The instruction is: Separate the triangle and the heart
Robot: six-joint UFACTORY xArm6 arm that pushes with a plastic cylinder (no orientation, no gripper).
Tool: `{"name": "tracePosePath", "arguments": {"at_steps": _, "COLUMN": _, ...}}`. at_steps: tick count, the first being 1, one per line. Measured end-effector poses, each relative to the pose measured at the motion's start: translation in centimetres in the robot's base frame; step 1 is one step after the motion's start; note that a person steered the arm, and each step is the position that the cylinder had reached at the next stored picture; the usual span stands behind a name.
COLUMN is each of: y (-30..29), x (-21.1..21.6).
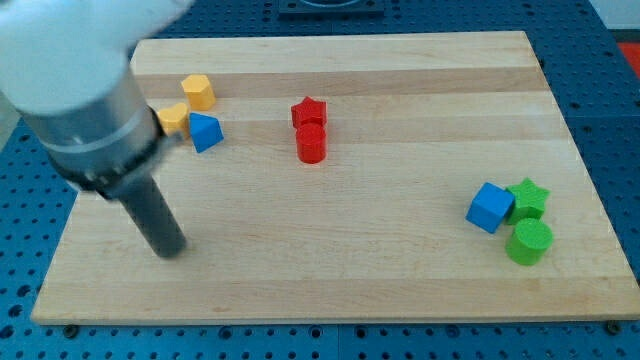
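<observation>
A blue triangle block (205, 131) lies at the board's upper left. A yellow heart block (173, 119) touches its left side and is partly hidden by the arm. My tip (169, 248) rests on the board well below both, toward the view's bottom left, apart from every block. The rod rises from it up and left into the blurred grey arm.
A yellow hexagon block (199, 91) sits just above the triangle. A red star (309, 112) and a red cylinder (312, 144) touch near the top middle. A blue cube (490, 207), a green star (527, 197) and a green cylinder (528, 241) cluster at the right.
</observation>
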State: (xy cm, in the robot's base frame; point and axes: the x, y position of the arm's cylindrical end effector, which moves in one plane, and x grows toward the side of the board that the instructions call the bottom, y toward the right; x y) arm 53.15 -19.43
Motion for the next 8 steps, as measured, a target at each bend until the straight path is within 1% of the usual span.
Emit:
{"name": "tracePosePath", "arguments": {"at_steps": 1, "y": -3.1, "x": -7.6}}
{"name": "tracePosePath", "arguments": {"at_steps": 2, "y": -3.0, "x": -9.3}}
{"name": "tracePosePath", "arguments": {"at_steps": 3, "y": -0.8, "x": -15.3}}
{"name": "tracePosePath", "arguments": {"at_steps": 4, "y": 0.8, "x": -15.5}}
{"name": "tracePosePath", "arguments": {"at_steps": 5, "y": 4.2, "x": -13.7}}
{"name": "tracePosePath", "arguments": {"at_steps": 6, "y": 8.1, "x": -10.2}}
{"name": "tracePosePath", "arguments": {"at_steps": 8, "y": 15.0, "x": -4.9}}
